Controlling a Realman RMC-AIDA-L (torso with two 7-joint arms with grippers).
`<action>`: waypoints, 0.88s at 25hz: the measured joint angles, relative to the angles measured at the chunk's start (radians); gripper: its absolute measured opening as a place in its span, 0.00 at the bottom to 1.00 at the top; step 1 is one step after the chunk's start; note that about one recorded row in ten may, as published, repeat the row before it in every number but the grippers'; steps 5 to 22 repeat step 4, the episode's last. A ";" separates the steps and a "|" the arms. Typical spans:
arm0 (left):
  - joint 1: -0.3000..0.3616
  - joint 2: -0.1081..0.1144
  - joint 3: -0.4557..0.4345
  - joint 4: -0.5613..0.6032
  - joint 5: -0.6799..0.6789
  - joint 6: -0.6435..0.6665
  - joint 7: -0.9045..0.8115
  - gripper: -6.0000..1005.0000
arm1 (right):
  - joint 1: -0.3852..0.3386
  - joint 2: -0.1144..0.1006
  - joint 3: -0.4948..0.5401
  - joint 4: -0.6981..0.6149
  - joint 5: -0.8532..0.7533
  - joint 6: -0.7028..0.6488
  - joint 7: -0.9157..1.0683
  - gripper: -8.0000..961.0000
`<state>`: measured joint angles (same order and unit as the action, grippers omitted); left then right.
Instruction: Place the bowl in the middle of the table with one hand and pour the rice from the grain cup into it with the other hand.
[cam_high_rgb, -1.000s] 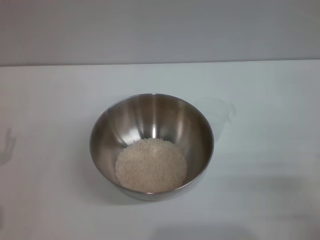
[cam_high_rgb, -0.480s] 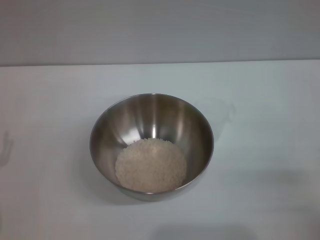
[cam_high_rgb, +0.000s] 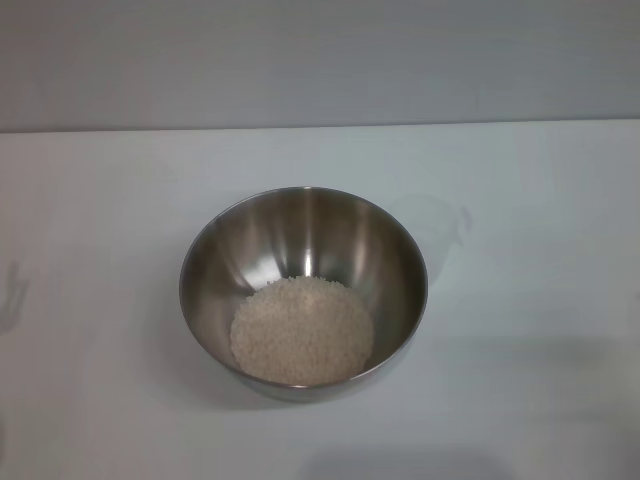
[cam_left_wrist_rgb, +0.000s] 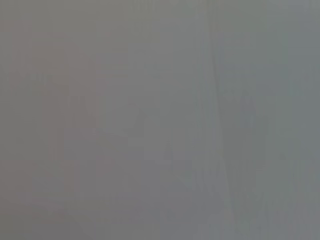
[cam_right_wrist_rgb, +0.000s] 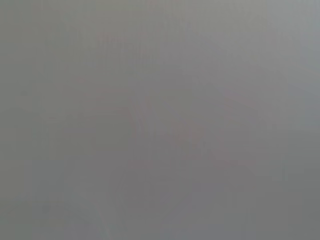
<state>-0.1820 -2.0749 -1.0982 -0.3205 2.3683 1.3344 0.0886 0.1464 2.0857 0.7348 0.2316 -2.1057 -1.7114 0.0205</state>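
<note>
White table fills most of the head view, with a grey wall behind it. One bowl sits upright around the middle of the table, stainless steel, shiny inside. One pile of rice lies in the bowl's bottom, on the near side, off-white grains in a round mass. One grain cup stands on the table just beside the bowl, behind it and to the robot's right; it is clear plastic and hard to make out against the white surface, a small spout showing at its rim. Whether cup and bowl touch cannot be told. Cup looks empty, no grains visible in it.

Zero grippers are visible in the head view. Left wrist view shows only a flat grey blur, nothing identifiable. Right wrist view is the same, plain grey. Neither the left nor the right gripper appears anywhere, so whether either is spread or clamped cannot be told. Faint shadows lie on the table at the left edge and along the near edge.
</note>
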 joint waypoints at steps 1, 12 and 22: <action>0.000 0.000 0.000 0.001 0.000 0.000 0.001 0.83 | 0.000 0.000 0.000 0.000 0.000 0.000 0.000 0.87; -0.001 0.001 0.000 0.003 0.000 0.001 -0.001 0.83 | 0.002 0.000 0.001 -0.003 0.001 0.000 0.000 0.87; -0.001 0.001 0.000 0.003 0.000 0.001 -0.001 0.83 | 0.002 0.000 0.001 -0.003 0.001 0.000 0.000 0.87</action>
